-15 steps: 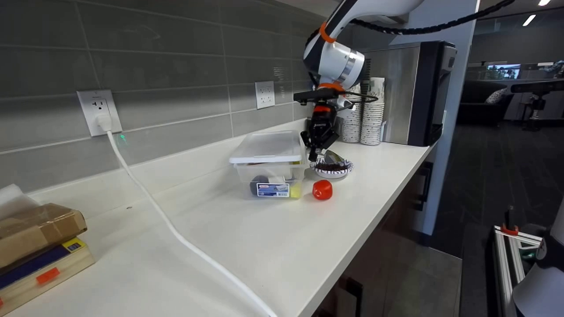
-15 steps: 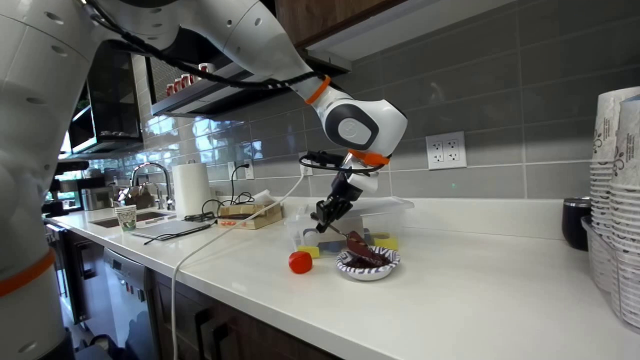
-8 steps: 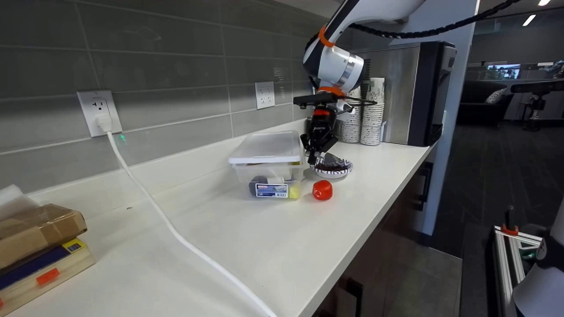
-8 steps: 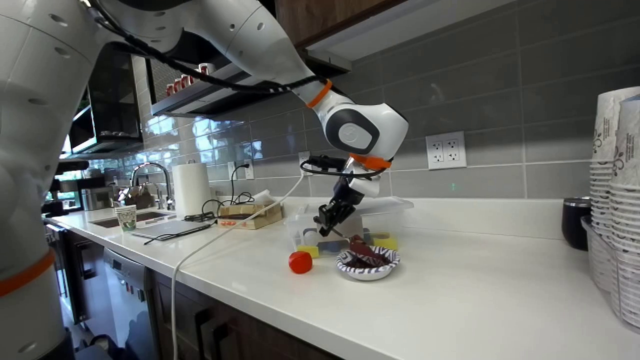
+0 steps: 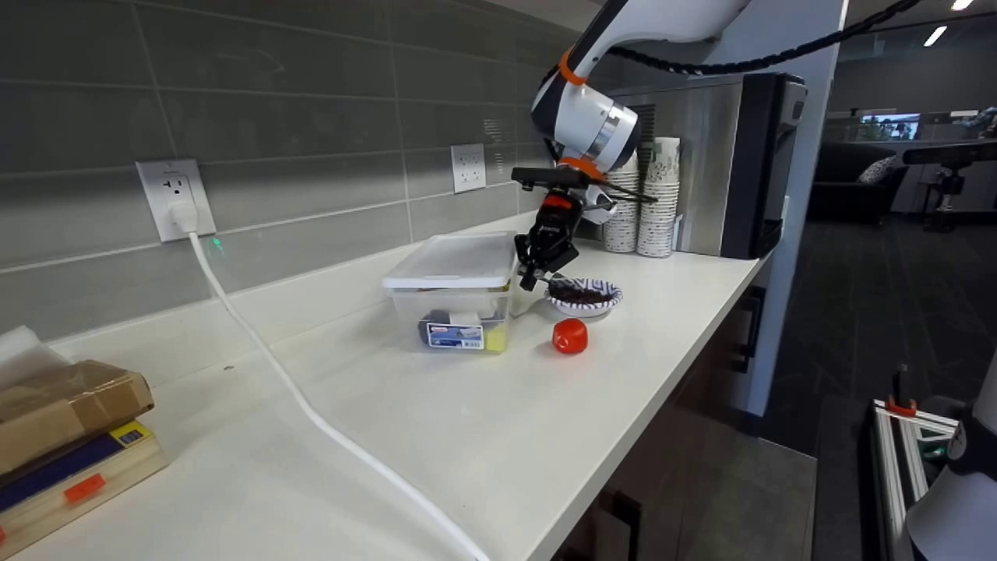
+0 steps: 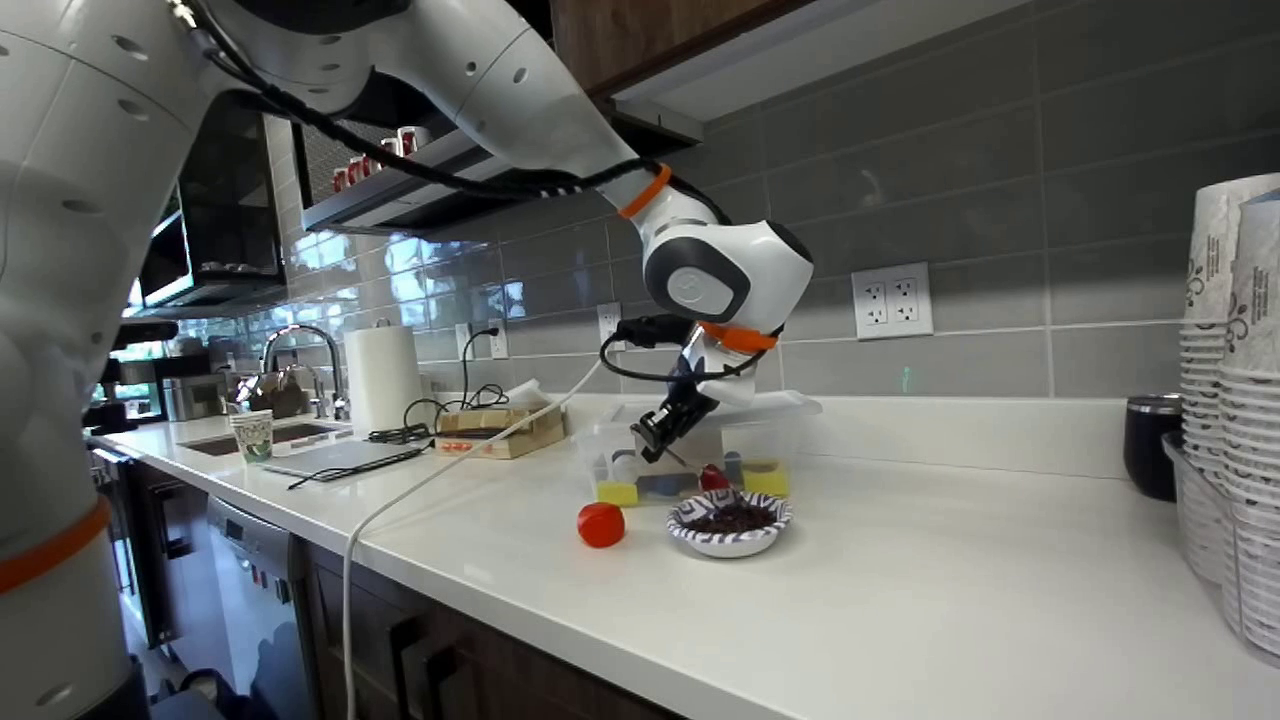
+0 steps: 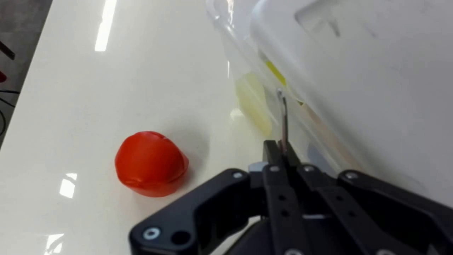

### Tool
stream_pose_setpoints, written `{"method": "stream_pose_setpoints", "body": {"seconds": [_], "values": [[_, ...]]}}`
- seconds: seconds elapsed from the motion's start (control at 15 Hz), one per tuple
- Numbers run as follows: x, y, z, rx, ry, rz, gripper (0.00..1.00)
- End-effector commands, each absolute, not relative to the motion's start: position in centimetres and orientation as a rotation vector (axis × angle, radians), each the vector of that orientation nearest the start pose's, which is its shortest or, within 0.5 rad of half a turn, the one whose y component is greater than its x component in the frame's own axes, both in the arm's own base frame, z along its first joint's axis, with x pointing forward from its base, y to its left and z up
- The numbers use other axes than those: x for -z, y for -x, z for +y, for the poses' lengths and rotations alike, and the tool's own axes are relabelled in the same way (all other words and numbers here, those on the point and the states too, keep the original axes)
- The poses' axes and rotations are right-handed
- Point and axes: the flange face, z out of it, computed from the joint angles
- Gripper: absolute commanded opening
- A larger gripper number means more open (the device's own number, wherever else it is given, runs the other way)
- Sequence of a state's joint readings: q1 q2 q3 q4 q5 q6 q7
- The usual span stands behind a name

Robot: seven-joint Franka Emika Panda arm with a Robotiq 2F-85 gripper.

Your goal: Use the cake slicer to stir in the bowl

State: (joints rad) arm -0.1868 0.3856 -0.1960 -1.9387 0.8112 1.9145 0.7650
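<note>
Over the white counter point(image 6: 930, 590), beside the lidded translucent box point(image 5: 456, 261), the gripper point(image 7: 282, 150) is seen drawn together near the patterned bowl point(image 6: 728, 546) set on the counter, the cake slicer point(image 6: 714, 478) being pinched by its thin handle and slanted down to the bowl's edge, contact there unclear.

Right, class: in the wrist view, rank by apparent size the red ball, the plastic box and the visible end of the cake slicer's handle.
Largest: plastic box, even partly out of frame
Middle: red ball
Smallest: cake slicer's handle end, a thin strip
</note>
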Motion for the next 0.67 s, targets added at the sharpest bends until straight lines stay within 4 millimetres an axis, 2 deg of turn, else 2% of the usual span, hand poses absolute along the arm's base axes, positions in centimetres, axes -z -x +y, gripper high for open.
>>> {"method": "stream_pose_setpoints", "body": {"seconds": [0.0, 0.2, 0.6], "values": [[-27.3, -57.1, -16.2, -0.555, 1.742, 1.712, 0.01], [-27.0, -56.9, -15.8, -0.632, 1.752, 1.673, 0.01], [-28.5, -56.1, -16.1, -0.761, 1.750, 1.639, 0.01]]}}
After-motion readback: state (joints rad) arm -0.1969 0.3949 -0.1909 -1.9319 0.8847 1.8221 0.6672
